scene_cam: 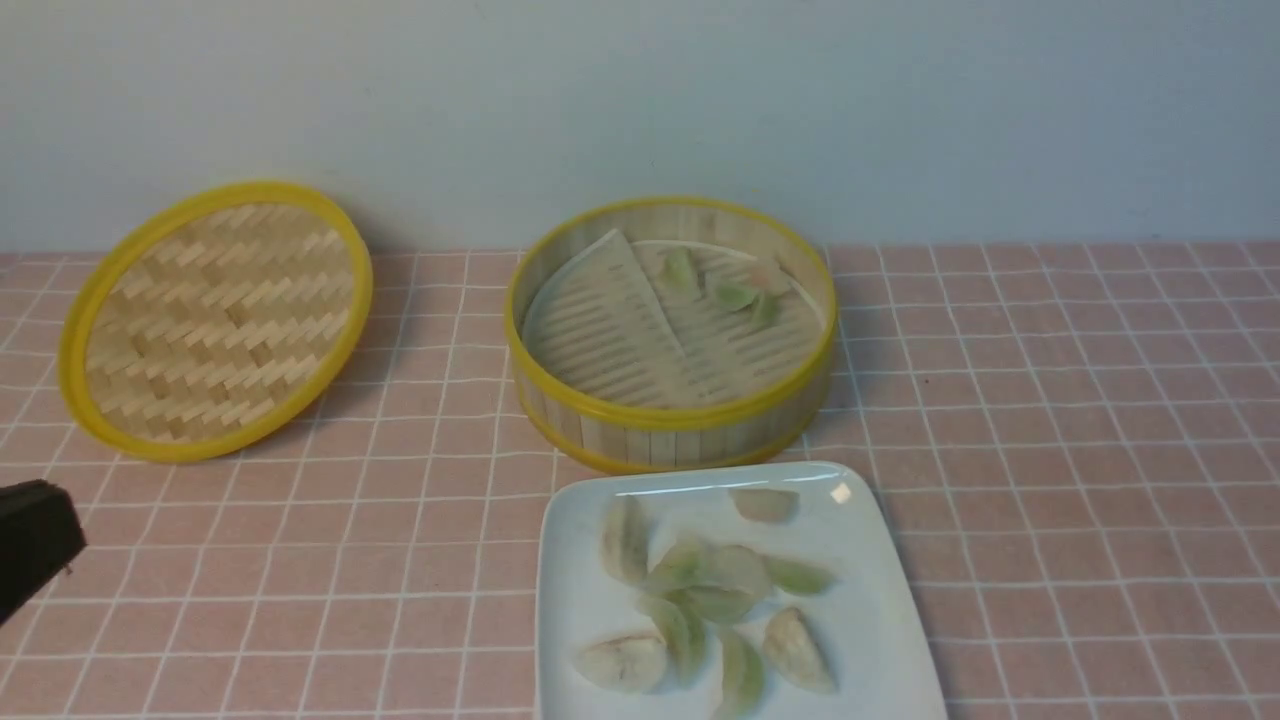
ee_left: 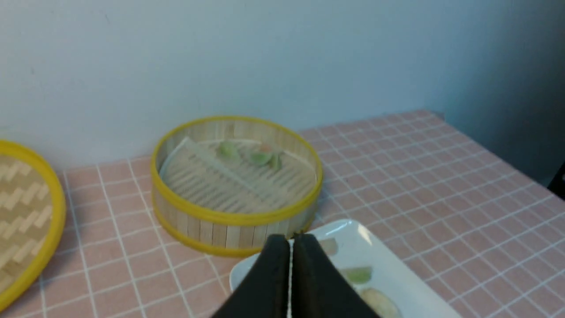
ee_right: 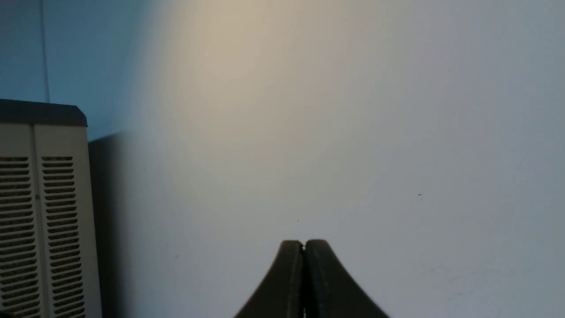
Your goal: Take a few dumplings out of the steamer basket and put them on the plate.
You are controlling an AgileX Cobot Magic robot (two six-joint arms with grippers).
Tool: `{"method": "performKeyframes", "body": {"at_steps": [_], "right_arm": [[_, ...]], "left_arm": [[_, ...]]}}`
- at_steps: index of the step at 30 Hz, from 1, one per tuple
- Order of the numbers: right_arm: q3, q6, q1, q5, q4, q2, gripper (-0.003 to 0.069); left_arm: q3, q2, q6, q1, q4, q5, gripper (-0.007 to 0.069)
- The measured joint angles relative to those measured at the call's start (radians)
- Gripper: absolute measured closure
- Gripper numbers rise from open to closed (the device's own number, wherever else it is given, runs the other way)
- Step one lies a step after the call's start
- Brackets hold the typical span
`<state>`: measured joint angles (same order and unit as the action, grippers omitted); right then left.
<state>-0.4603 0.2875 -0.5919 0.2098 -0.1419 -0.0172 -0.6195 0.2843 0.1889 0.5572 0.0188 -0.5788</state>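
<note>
The steamer basket (scene_cam: 670, 415) stands mid-table with a few pale green dumplings (scene_cam: 735, 295) at its far right side, on a folded whitish liner. The white plate (scene_cam: 575, 600) lies just in front of it and holds several dumplings (scene_cam: 700, 580). My left gripper (ee_left: 290, 240) is shut and empty, held above the table to the left of the plate; the basket (ee_left: 229, 227) and plate (ee_left: 397, 276) show beyond it. In the front view only a black part of the left arm (scene_cam: 35, 540) shows at the left edge. My right gripper (ee_right: 303, 244) is shut and empty, facing a bare wall.
The flat woven lid (scene_cam: 215, 320) with a yellow rim leans at the back left, and it also shows in the left wrist view (ee_left: 22, 221). The table has a pink checked cloth (scene_cam: 1080, 450). A white vented cabinet (ee_right: 39, 212) stands beside the right arm.
</note>
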Motion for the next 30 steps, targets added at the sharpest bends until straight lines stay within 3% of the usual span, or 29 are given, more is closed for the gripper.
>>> {"method": "performKeyframes", "body": {"at_steps": [19,25,26,30], "right_arm": [[0.0,0.002,0.0,0.0,0.0,0.0,0.0673],[0.0,0.002,0.0,0.0,0.0,0.0,0.0673],[0.0,0.003,0.0,0.0,0.0,0.0,0.0673],[0.0,0.003,0.0,0.0,0.0,0.0,0.0673]], "left_arm": [[0.065,-0.108,-0.037,-0.006,-0.042,0.047,0.0631],[0.298,-0.183,-0.153,-0.181,-0.019,0.142,0.0631],[0.396,-0.234,-0.169,-0.289,0.006,0.172,0.0631],[0.573,-0.293,-0.177,-0.46,0.02,0.242,0.0631]]}}
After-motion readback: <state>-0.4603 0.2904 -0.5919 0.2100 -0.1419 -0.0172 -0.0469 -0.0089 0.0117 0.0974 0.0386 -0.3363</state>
